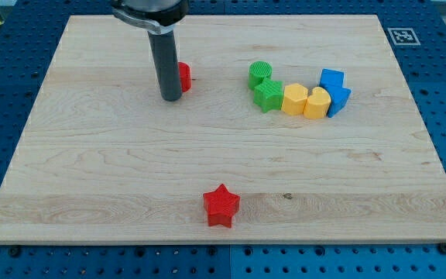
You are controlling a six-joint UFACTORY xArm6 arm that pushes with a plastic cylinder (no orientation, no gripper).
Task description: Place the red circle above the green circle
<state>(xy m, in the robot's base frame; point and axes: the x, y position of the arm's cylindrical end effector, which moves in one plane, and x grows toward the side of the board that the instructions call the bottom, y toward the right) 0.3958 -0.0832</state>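
Observation:
The red circle [184, 76] lies near the view's top, left of centre, mostly hidden behind my rod. My tip [170, 98] rests on the board right at the red circle's left, touching or nearly touching it. The green circle [259, 73] lies to the right, about a hundred pixels from the red circle and at roughly the same height in the view. A green star [269, 95] sits just below the green circle, touching it.
A row runs right from the green star: a yellow hexagon [294, 99], a yellow heart [317, 101], and two blue blocks [332, 79] [339, 99]. A red star [221, 205] lies near the view's bottom centre. The wooden board [91, 170] lies on a blue perforated table.

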